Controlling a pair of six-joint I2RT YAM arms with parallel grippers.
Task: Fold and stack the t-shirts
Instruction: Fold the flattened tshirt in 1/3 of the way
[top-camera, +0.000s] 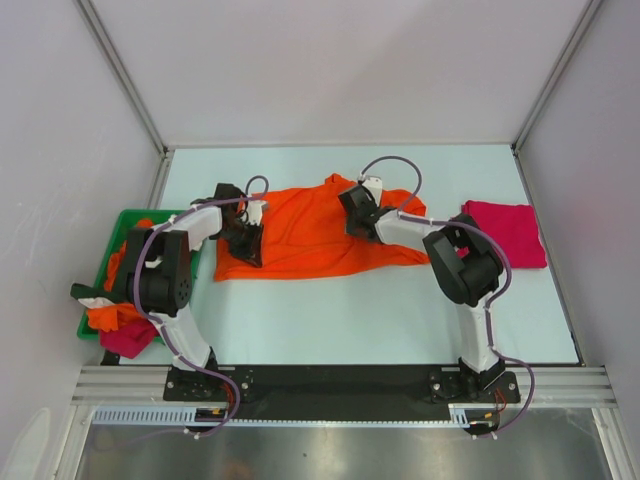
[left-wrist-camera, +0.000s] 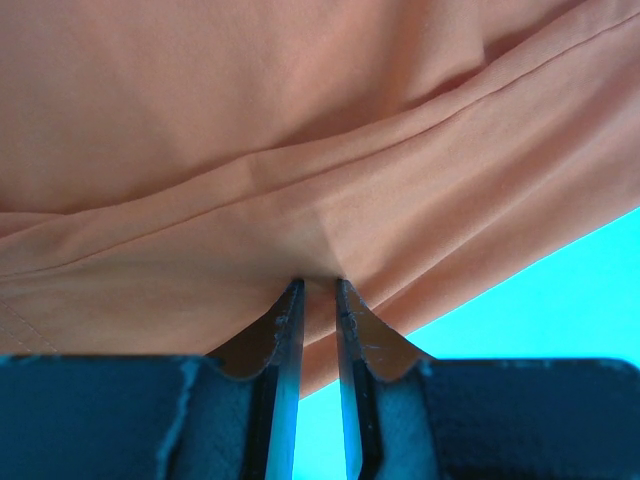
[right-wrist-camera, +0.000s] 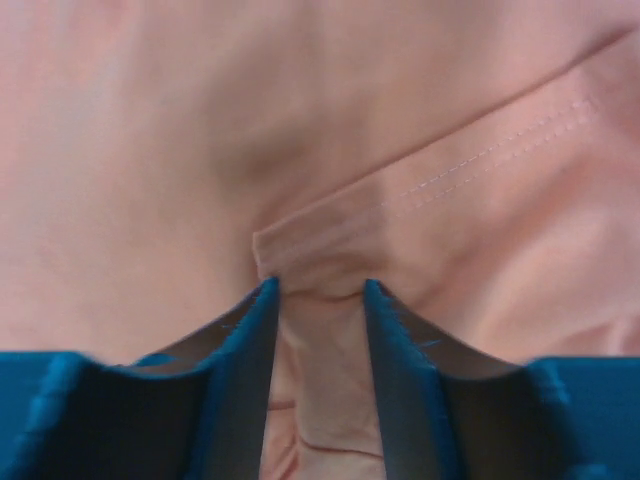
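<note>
One orange shirt (top-camera: 300, 245) spread in the middle of the bench (top-camera: 350, 320), seen from above. Left wrist: left fingers (left-wrist-camera: 288, 320) nearly closed, just over it, not pinching. Right wrist: right fingers (right-wrist-camera: 262, 320) opening around the hem, not gripping. Best to close fully, then lift both edges together.

Binned t-shirts (top-camera: 108, 318) partly behind left arm (top-camera: 165, 275)

Spread t-shirt (top-camera: 310, 235) centre; folded t-shirt (top-camera: 505, 232) right; bin (top-camera: 130, 216) left.
</note>
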